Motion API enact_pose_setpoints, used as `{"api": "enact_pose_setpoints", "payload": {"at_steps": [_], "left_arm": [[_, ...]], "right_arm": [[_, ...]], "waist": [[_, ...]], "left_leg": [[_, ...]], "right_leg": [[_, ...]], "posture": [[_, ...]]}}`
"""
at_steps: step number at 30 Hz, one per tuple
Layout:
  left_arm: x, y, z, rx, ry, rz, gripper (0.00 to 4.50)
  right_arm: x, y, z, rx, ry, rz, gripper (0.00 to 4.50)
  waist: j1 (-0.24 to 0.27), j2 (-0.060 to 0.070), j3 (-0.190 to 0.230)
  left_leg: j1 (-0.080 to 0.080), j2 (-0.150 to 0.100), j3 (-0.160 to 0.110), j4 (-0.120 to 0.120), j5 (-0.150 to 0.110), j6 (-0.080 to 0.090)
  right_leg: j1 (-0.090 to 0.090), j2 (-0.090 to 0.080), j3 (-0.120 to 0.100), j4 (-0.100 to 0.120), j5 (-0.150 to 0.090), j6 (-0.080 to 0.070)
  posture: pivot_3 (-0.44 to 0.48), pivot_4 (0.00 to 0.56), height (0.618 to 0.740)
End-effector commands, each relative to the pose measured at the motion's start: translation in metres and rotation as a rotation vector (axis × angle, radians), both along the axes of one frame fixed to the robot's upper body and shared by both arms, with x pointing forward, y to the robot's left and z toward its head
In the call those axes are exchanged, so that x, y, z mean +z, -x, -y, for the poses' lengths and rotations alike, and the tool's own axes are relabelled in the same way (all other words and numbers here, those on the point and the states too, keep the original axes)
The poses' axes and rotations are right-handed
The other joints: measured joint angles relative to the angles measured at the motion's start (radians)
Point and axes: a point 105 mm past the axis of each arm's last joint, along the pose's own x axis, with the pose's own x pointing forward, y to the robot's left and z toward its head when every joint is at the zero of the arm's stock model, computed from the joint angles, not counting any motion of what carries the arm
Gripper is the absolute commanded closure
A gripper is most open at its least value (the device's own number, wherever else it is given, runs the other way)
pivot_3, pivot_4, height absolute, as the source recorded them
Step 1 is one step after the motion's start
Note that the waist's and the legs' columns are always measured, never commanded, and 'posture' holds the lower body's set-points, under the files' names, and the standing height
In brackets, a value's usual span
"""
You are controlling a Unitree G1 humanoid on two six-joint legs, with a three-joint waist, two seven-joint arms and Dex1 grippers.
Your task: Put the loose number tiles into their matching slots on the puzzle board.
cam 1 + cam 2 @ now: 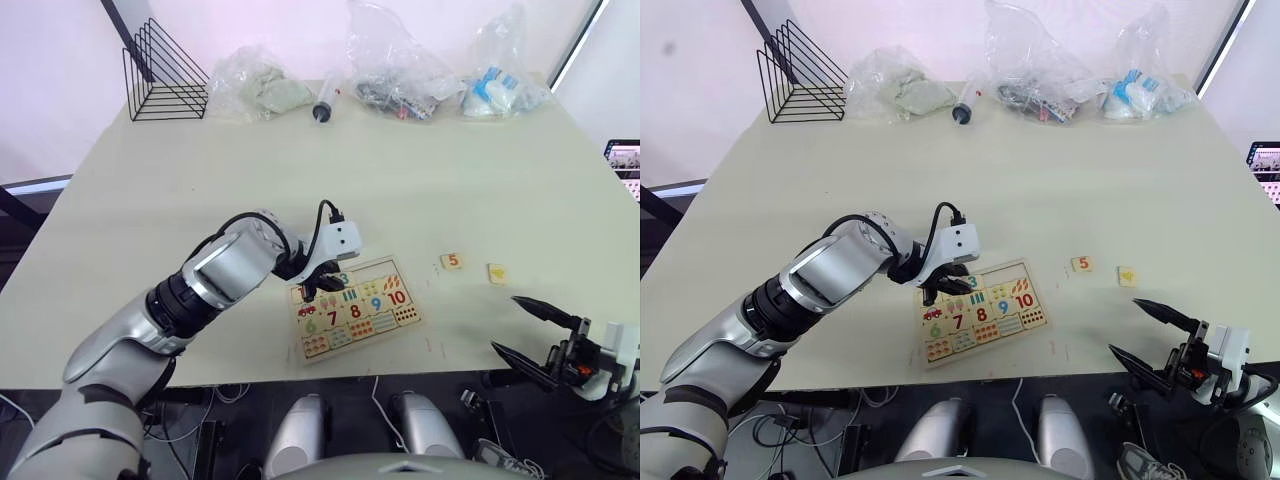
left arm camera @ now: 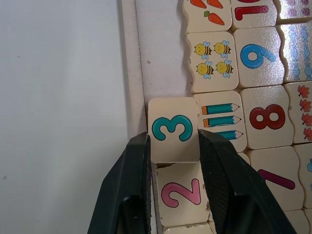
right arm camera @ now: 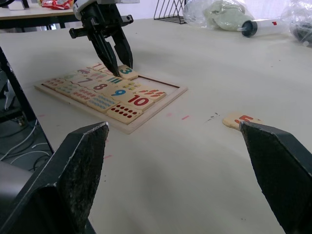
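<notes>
Here, in the head views, the left gripper (image 1: 318, 283) reaches over the top row of the puzzle board (image 1: 352, 308), while the 5 tile (image 1: 452, 261) and another loose tile (image 1: 497, 272) lie apart on the table (image 1: 400, 170). In the left wrist view its fingers (image 2: 127, 195) pinch the 3 tile (image 2: 173, 128) beside the seated 2 tile (image 2: 179, 192). In the right wrist view the right gripper (image 3: 180, 161) hangs spread wide near the 5 tile.

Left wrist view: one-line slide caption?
Left pincer holds the 3 tile over the puzzle board, next to the seated 2 tile.
</notes>
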Motion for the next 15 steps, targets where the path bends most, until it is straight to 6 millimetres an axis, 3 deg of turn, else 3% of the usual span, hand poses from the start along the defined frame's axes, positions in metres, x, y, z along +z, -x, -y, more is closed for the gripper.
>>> {"api": "enact_pose_setpoints", "payload": {"at_steps": [1,14,15], "left_arm": [[0.0022,-0.0007,0.0008,-0.016,-0.004,0.017,3.56],[-0.0004,0.0023,0.0021,-0.034,-0.003,0.011,3.56],[0.0000,0.0018,0.0020,-0.033,-0.004,0.013,3.06]], "right_arm": [[0.0037,-0.0002,0.0029,-0.014,0.001,0.028,0.00],[0.0029,0.0004,0.0037,-0.018,0.009,0.032,0.00],[0.0028,0.0002,0.0039,-0.018,0.009,0.033,0.00]], "waist": [[0.000,0.000,0.000],[0.000,0.000,0.000],[0.000,0.000,0.000]], "left_leg": [[0.000,0.000,0.000,0.000,0.000,0.000],[-0.001,0.000,0.000,0.007,0.000,0.000],[-0.001,0.000,0.000,0.007,0.000,0.000]], "right_leg": [[0.000,0.000,0.000,0.000,0.000,0.000],[0.000,0.000,0.000,0.006,0.000,0.000],[0.000,0.000,0.000,0.006,0.000,0.000]], "posture": [[0.000,0.150,0.740],[0.000,0.150,0.740],[0.000,0.150,0.740]]}}
